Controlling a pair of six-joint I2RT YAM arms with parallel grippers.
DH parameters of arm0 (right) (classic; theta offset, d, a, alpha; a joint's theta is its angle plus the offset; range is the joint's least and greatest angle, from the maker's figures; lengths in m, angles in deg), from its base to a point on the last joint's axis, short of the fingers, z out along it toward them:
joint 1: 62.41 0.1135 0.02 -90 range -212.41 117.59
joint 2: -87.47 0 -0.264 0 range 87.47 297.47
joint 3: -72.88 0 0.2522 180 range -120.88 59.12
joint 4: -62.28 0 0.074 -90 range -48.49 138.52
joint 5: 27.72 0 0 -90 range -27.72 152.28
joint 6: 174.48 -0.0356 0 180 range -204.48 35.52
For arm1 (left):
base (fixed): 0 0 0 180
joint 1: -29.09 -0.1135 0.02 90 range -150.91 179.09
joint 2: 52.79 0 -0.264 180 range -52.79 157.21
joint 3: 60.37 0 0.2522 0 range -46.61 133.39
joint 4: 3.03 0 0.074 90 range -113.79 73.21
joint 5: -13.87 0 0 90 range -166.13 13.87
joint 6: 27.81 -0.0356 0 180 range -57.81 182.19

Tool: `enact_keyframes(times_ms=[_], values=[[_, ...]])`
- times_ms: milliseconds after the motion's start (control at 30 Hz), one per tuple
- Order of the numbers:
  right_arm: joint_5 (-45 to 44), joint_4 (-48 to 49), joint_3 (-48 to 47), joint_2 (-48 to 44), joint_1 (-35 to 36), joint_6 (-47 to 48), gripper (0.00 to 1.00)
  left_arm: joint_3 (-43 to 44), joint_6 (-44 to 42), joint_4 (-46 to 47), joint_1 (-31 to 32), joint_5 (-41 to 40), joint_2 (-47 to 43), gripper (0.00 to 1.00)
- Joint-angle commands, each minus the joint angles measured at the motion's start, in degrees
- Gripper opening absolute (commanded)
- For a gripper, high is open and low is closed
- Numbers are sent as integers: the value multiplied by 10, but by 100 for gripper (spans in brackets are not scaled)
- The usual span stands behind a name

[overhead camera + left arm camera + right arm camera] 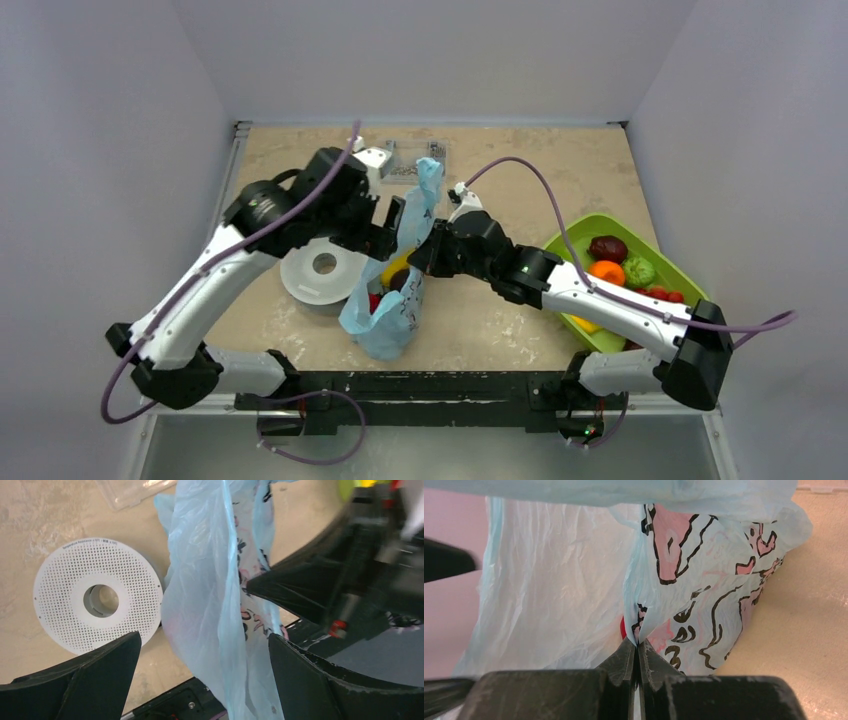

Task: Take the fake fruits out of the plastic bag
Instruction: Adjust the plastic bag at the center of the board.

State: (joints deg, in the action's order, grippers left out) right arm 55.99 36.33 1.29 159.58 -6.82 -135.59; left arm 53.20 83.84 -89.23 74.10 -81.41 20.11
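right jaws pinch plastic bag (549, 580); left jaws spread wide, bag between them

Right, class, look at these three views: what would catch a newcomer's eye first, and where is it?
The light-blue plastic bag stands tall at the centre of the table, the right end effector pinched shut on its printed film and the left end effector open, facing it. At the right, a lime-green tray holds fake fruits, and more show yellow and red in the bag's mouth.
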Motion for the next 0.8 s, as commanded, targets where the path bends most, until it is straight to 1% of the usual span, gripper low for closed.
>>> enact_keyframes(times_ms=[0, 67, 100, 133, 200, 267, 300, 367, 433, 500, 533, 633, 700, 767], values=[[3, 19, -9, -21, 2, 16, 0, -46, -32, 31, -5, -33, 31, 100], [6, 17, -14, -24, 2, 22, 0, -71, -31, 51, -5, -18, 35, 95], [5, 18, -15, -25, 2, 28, 0, -85, -31, 59, -7, -20, 35, 89], [0, 17, -14, -28, 2, 37, 0, -94, -30, 63, -10, -28, 33, 80], [-8, 0, -16, -34, 2, 47, 0, -103, -20, 61, -26, -40, 24, 58], [-14, -17, -24, -44, 2, 79, 0, -112, -14, 60, -45, -44, 9, 36], [-28, -29, -30, -50, 2, 96, 0, -118, -11, 61, -55, -50, -4, 21], [-78, -64, -42, -60, 1, 126, 0, -126, -8, 60, -80, -64, -27, 0], [-154, -105, -55, -62, -3, 151, 0, -137, -7, 63, -100, -84, -54, 0], [-189, -142, -68, -52, -27, 177, 0, -144, -1, 56, -119, -111, -74, 0], [-185, -159, -74, -48, -48, 186, 0, -148, 4, 51, -127, -126, -84, 0], [-123, -170, -70, -55, -132, 209, 0, -162, 7, 45, -147, -144, -110, 0], [-118, -162, -55, -70, -156, 228, 0, -175, 4, 47, -159, -147, -124, 0], [-139, -170, -55, -76, -166, 242, 0, -189, 7, 47, -171, -147, -136, 0]])
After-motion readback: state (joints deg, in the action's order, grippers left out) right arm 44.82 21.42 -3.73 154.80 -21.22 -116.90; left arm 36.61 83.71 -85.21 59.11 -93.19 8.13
